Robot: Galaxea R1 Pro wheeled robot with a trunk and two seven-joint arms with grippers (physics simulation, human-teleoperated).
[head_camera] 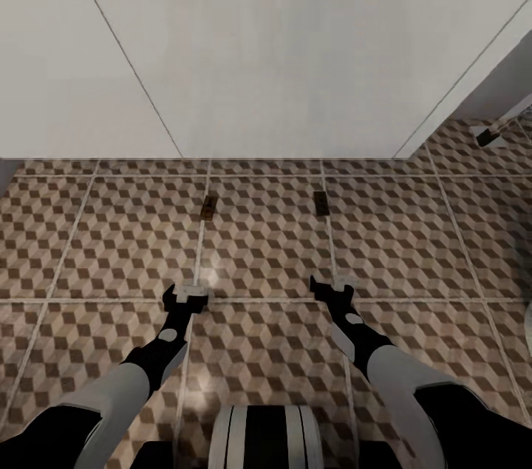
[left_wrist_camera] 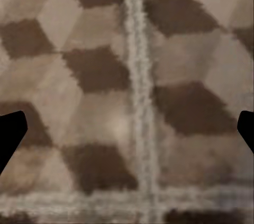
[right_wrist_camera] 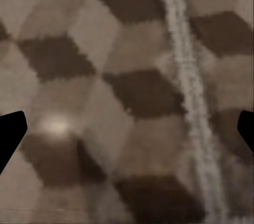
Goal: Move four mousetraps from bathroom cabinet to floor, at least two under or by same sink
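While two mousetraps (head_camera: 209,206) (head_camera: 321,203) lie on the tiled floor (head_camera: 266,247) just before the white vanity (head_camera: 258,63), left gripper (head_camera: 186,297) and right gripper (head_camera: 330,287) hover spread, empty. Traps likely light, stiff; best pinched across the wooden base edges.

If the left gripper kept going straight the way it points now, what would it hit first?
Most likely the bathroom floor: the left gripper points down at bare patterned tile, fingers apart, with nothing between them. Depth is uncertain.
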